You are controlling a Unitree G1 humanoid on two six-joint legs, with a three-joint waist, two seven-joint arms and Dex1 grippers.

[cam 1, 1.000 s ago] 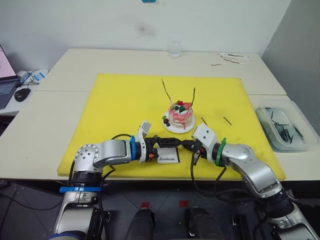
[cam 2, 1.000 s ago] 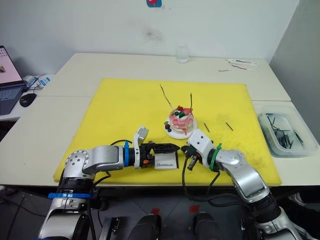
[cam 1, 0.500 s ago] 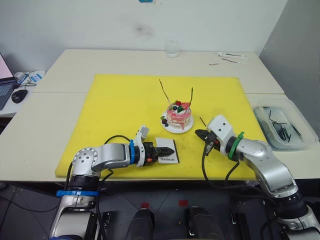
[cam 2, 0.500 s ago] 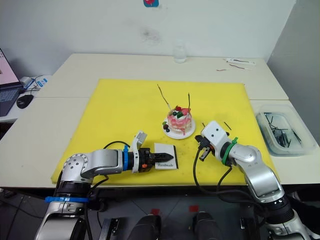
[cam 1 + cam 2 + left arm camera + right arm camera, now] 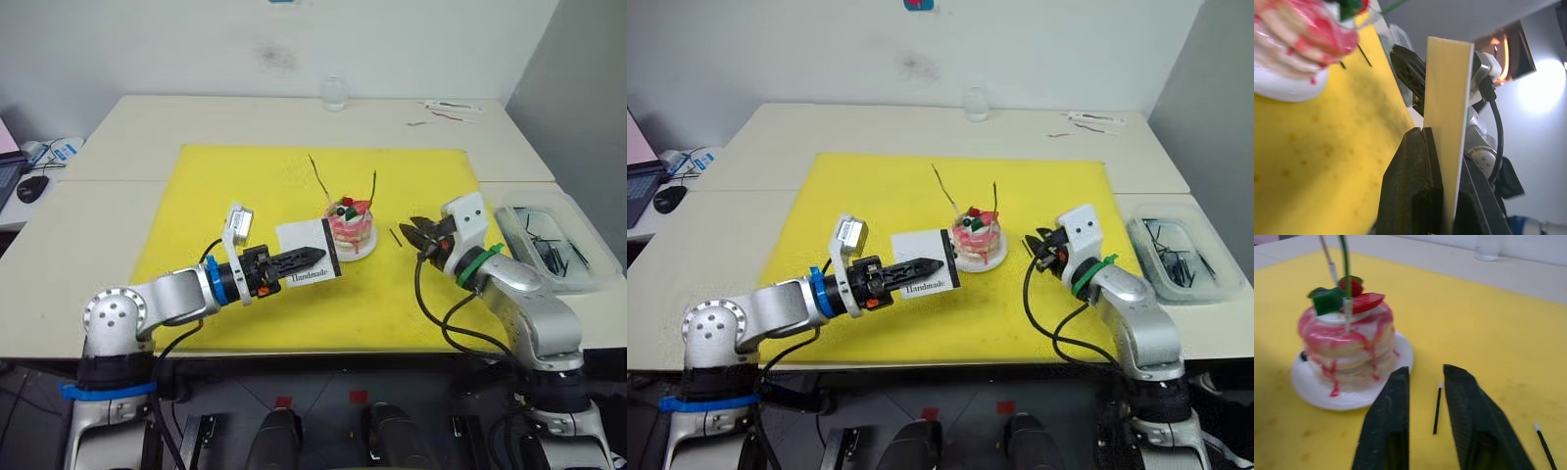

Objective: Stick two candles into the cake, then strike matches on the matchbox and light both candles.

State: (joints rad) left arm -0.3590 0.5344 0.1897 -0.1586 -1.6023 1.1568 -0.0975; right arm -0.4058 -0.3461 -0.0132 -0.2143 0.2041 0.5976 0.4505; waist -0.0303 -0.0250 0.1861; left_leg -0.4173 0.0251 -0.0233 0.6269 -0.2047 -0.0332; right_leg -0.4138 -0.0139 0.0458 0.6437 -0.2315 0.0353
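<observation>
Matchbox (image 5: pixel 308 261) is now lifted off the yellow mat (image 5: pixel 216 186), pinched in my left gripper (image 5: pixel 294 260) at the cake's (image 5: pixel 351 227) nine o'clock, while my right gripper (image 5: pixel 1423 396), slightly parted and empty, has swung to three o'clock over a match (image 5: pixel 1437 407), both candles (image 5: pixel 320 177) already planted.

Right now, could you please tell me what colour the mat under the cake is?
Bright yellow mat, beneath the cake; clearest in the left eye view.
</observation>
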